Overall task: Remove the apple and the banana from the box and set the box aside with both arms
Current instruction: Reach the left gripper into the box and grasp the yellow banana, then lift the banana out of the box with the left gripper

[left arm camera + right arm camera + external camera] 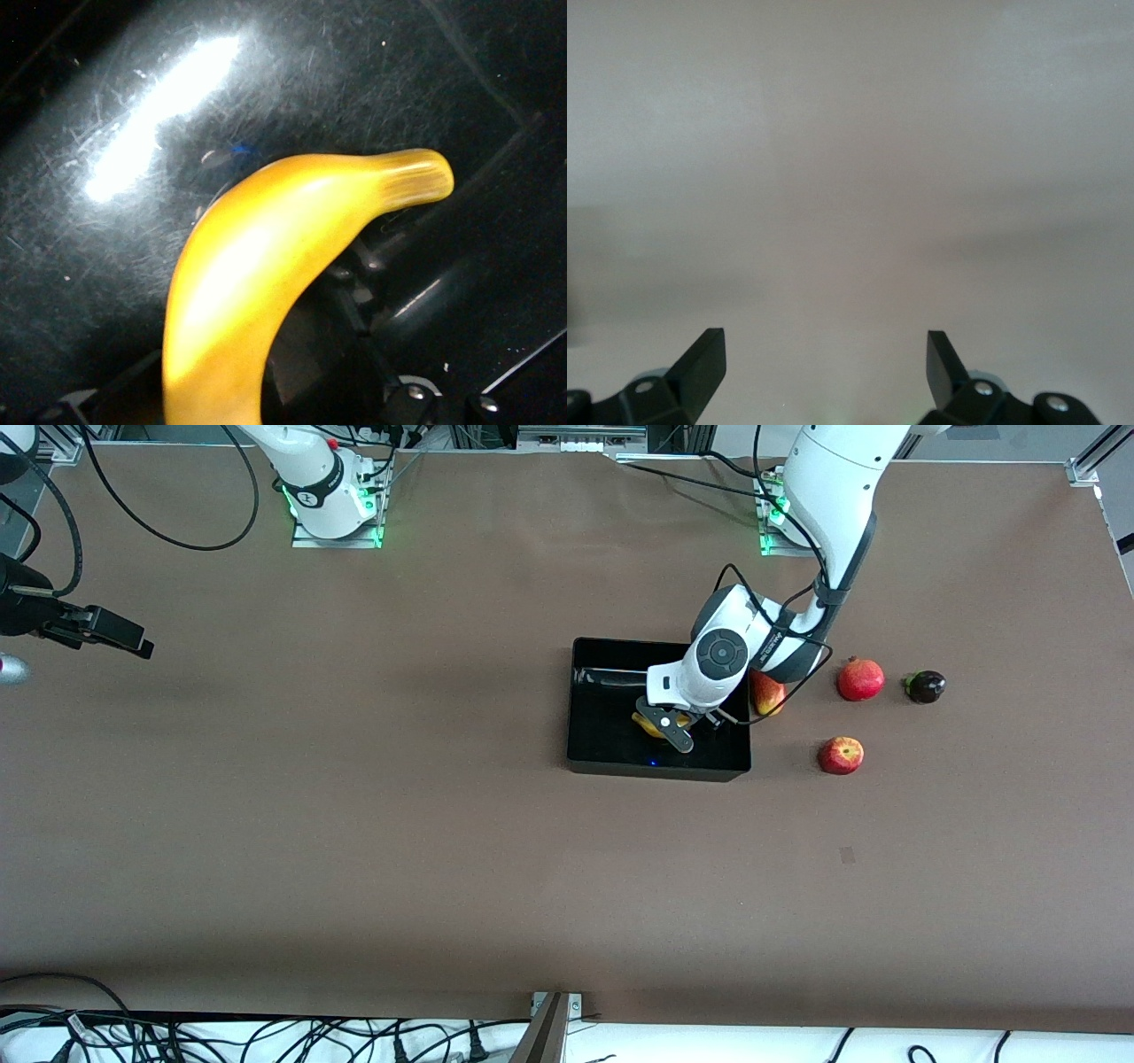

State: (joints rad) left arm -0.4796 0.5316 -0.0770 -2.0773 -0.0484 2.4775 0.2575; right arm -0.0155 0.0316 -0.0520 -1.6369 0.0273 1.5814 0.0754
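The black box [611,731] sits mid-table toward the left arm's end. The yellow banana [653,726] lies in it, under my left gripper [666,732]. In the left wrist view the banana [266,257] rests on the scratched box floor [97,283] between the jaws of my left gripper [257,363], which stand apart, a gap on one side. The red apple [840,755] lies on the table beside the box, nearer the front camera than the other fruits. My right gripper [133,642] waits open and empty over the right arm's end of the table; its own view [824,354] shows only bare surface.
An oblong red-yellow fruit [767,693] lies against the box's outer wall, partly hidden by the left arm. A crowned red fruit [860,679] and a dark purple one [925,686] lie farther toward the left arm's end. Cables hang along the table's front edge.
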